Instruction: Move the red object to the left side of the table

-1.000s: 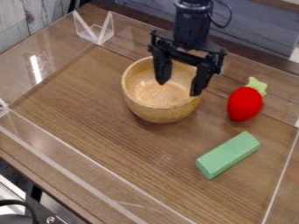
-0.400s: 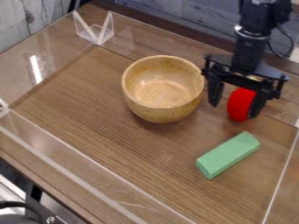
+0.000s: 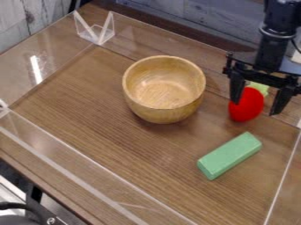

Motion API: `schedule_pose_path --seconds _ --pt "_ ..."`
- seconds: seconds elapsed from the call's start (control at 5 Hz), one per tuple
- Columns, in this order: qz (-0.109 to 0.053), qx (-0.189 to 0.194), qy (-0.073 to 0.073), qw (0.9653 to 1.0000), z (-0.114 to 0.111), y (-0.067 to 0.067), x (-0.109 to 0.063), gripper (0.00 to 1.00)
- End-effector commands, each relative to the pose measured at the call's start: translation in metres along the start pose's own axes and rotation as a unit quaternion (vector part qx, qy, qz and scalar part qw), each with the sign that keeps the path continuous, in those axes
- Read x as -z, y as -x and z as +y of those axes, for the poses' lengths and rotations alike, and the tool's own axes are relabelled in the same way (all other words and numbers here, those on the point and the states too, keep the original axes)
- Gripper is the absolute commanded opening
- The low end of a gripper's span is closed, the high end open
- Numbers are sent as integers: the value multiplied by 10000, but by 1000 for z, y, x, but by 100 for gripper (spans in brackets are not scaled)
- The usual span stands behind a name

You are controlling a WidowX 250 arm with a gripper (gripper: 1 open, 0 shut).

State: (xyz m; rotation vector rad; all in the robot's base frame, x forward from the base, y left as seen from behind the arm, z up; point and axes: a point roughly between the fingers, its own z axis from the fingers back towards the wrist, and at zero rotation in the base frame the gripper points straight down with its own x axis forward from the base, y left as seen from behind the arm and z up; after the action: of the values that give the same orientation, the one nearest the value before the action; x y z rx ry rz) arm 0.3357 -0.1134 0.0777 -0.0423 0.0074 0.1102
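Note:
The red object (image 3: 245,107), a small strawberry toy with a green top, sits near the right edge of the dark wood-grain table (image 3: 106,132). My gripper (image 3: 259,95) hangs straight down over it, open, with one black finger on each side of the toy's upper part. The fingers (image 3: 238,90) partly hide the leafy top. I cannot tell whether they touch the toy.
A wooden bowl (image 3: 165,88) stands at the table's middle, left of the toy. A green rectangular block (image 3: 230,156) lies in front of the toy. Low clear acrylic walls (image 3: 53,53) border the table, and the right wall runs close behind the gripper.
My gripper has moved right from above the bowl to over the red object and come down a little. It stays open. The toy, bowl and block have not moved.

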Motion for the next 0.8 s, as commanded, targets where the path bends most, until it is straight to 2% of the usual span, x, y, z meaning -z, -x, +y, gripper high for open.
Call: schedule_pose_path --seconds 0.0,0.2,0.6 --pt "-328 -16 67 9994 -6 -11 -12 100" --pt "-367 -77 17 9993 -6 -15 -7 100" --pt "-489 -240 -51 9985 -14 -14 -12 100"
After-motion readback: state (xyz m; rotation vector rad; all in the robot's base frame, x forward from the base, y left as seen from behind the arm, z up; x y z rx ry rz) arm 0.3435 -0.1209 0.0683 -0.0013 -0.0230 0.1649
